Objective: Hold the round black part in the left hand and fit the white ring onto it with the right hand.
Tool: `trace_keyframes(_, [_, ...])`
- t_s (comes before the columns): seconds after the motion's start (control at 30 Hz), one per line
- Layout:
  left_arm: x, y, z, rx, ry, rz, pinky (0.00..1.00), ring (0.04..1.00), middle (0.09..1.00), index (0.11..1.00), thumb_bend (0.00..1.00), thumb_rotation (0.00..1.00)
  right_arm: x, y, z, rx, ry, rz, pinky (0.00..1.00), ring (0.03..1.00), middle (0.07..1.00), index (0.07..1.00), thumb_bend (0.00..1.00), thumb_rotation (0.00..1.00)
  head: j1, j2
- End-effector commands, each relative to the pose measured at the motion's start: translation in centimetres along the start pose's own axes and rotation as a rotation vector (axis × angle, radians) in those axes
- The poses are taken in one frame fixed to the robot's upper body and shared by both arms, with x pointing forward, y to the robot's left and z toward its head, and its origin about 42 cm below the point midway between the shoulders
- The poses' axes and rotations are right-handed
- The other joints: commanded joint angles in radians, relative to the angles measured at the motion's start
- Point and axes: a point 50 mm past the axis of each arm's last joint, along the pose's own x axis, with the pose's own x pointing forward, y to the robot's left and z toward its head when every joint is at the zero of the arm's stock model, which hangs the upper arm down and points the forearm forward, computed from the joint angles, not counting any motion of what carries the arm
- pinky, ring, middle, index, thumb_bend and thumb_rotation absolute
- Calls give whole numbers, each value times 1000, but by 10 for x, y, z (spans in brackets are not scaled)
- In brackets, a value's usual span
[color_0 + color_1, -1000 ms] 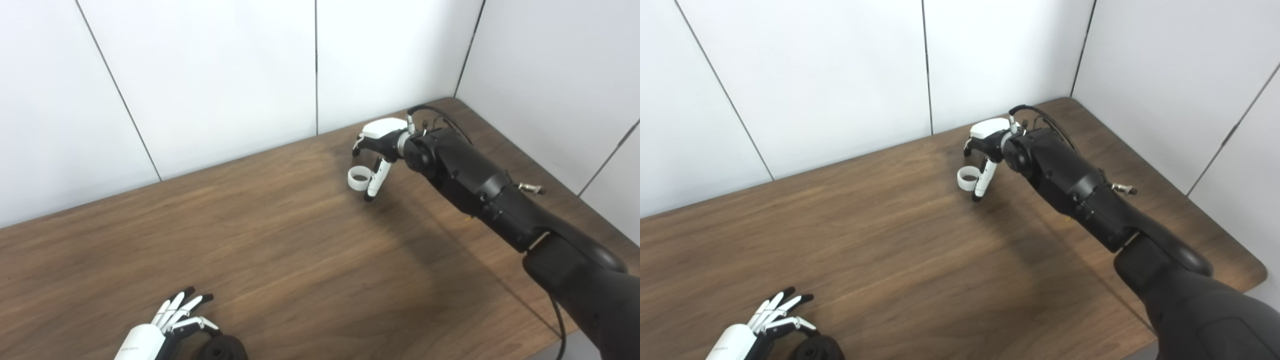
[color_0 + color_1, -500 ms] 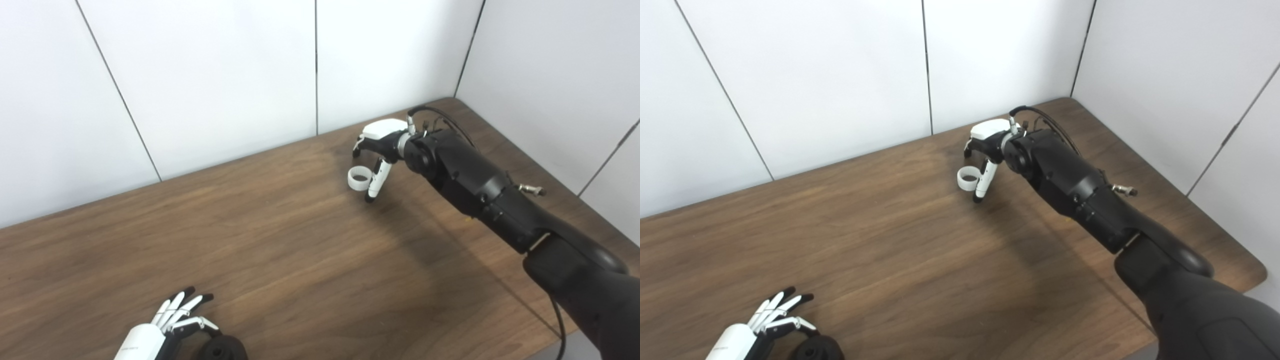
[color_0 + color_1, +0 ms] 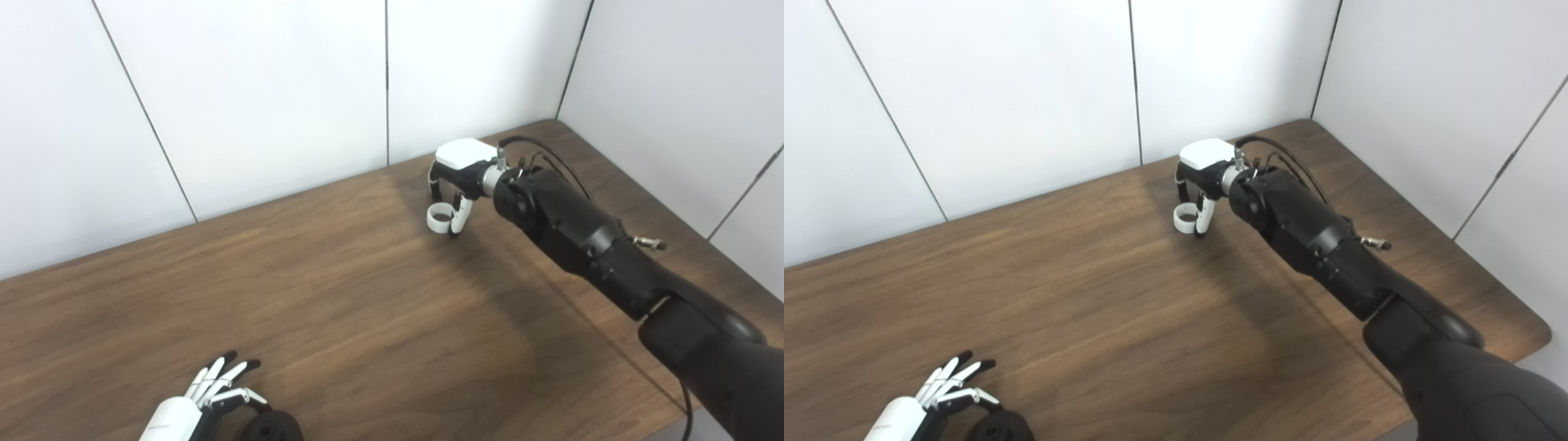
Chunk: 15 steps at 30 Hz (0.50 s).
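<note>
The white ring [image 3: 438, 218] lies flat on the wooden table [image 3: 343, 306] near the far wall. My right hand [image 3: 456, 184] hangs palm down over it, open, fingers curled down behind the ring and thumb against its right side; the ring rests on the table. The round black part [image 3: 272, 427] sits at the picture's bottom edge, partly cut off. My left hand [image 3: 205, 395] lies just left of it, open, fingers stretched out and apart, thumb reaching toward the part without gripping it.
White wall panels [image 3: 275, 92] close the table's far side and right side, meeting at the corner behind my right hand. My black right arm [image 3: 588, 245] stretches diagonally across the table's right part. The table's right edge [image 3: 1540, 334] shows.
My right hand has turned palm down and lowered its fingers closer around the white ring, which stays in place. The left hand and the black part have not moved.
</note>
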Motion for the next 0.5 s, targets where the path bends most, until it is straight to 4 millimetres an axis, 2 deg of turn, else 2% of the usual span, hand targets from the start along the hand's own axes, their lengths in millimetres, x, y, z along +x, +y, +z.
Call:
trace_keyframes(0.0, [-5, -3, -6, 10, 34, -44, 1000, 997, 904, 479, 519, 49, 0, -25, -6, -7, 10, -70, 871, 953, 855, 480, 513, 139, -3, 0])
trace_keyframes(0.47, [-5, -2, -8, 4, 39, -37, 1000, 992, 902, 480, 519, 49, -2, -29, -7, -10, 15, -65, 883, 965, 871, 481, 514, 139, 5, -1])
